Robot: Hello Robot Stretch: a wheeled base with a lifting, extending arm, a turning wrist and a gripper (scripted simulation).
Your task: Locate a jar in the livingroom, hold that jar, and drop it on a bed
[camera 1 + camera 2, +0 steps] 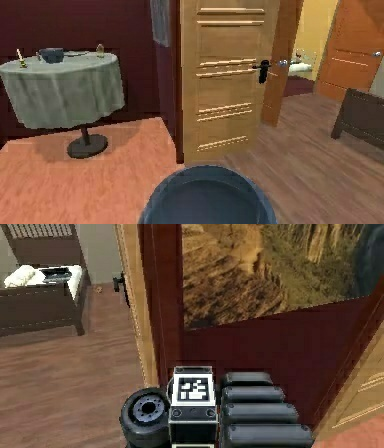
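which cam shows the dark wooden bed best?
Arm side view. The dark wooden bed shows its headboard, side rail and pale pillow at the upper left. The forward view has a dark wooden piece at its right edge; whether it is that bed cannot be told.

Arm pose: drawn in, low.
The arm (250, 412) shows as stacked dark segments; a white marker square (193, 390) stands beside them, with the gripper (147, 416), a round dark body, left of it. Fingers indiscernible; load undetermined.
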